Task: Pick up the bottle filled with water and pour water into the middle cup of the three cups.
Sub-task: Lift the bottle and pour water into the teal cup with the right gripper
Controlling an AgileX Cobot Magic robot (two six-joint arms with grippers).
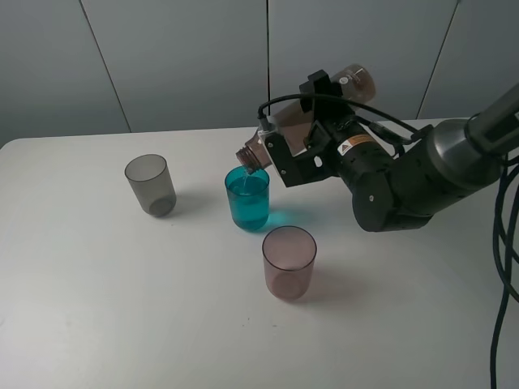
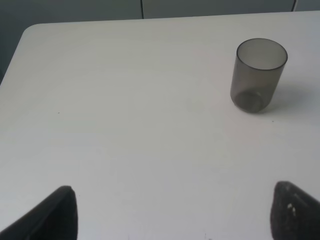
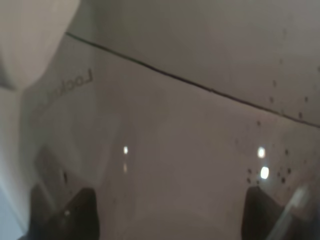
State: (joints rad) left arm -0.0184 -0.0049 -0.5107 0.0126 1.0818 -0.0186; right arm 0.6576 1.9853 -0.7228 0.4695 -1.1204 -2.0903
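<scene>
My right gripper [image 1: 304,134] is shut on the smoky brown-grey bottle [image 1: 255,152] and holds it tilted steeply. The bottle's neck points down-left, just above the rim of the teal-blue middle cup [image 1: 247,198], which has liquid in it. The smoky grey cup [image 1: 151,184] stands to its left and the pinkish-mauve cup [image 1: 289,262] in front to the right. In the right wrist view the bottle's wall [image 3: 175,150] fills the frame between the dark fingertips [image 3: 65,210]. My left gripper [image 2: 175,220] is open and empty, well short of the grey cup [image 2: 259,75].
The white table [image 1: 97,284] carries only the three cups. Black cables [image 1: 507,267] hang at the right edge. A grey panelled wall stands behind the table. The left arm does not show in the exterior high view.
</scene>
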